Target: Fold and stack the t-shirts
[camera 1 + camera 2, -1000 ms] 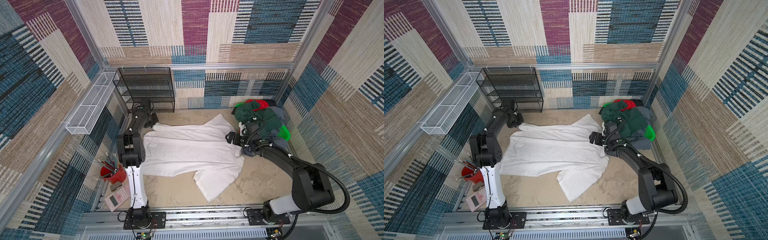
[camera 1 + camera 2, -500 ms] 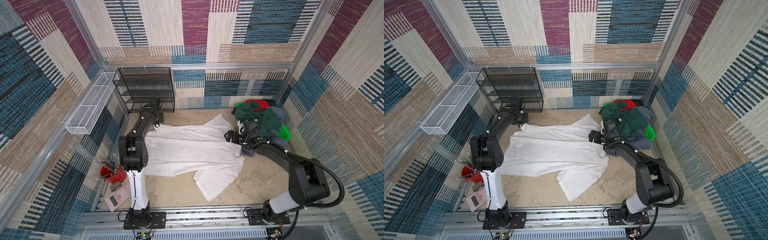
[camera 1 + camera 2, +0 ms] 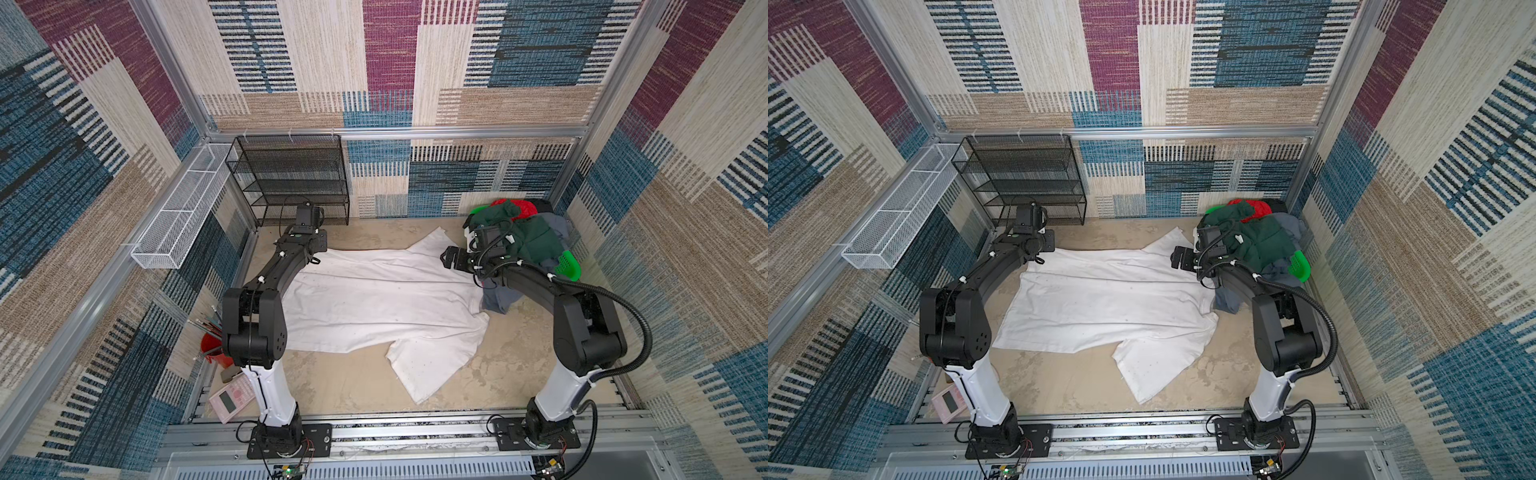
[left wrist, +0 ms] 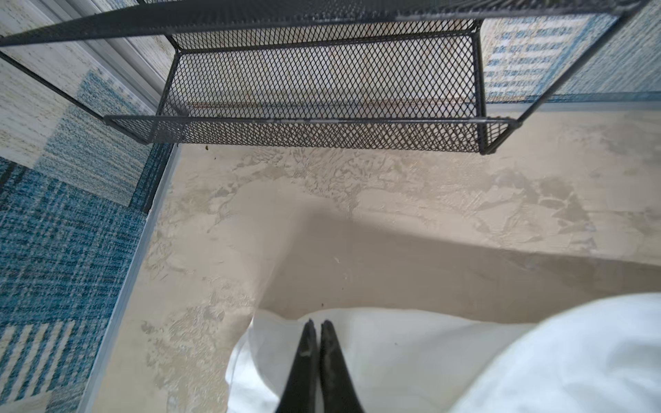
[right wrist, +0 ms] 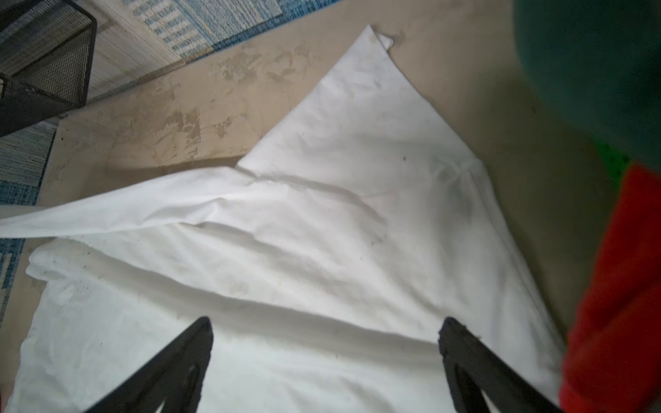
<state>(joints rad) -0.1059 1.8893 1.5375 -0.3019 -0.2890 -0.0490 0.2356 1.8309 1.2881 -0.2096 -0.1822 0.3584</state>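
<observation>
White t-shirt [image 3: 374, 299] lies flat on table [image 3: 353, 386], long axis running L–R between the arms. Left gripper [image 4: 316, 326]: jaws together, apparently pinching the far hem. Right gripper [image 5: 326, 321]: jaws wide apart, empty, just above opposite end, so nearer it.

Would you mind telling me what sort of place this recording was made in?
Probably a robot lab cell rather than a home: robot arms bolted to an aluminium rail, patterned wall panels enclosing it, and a white t-shirt spread out.
</observation>
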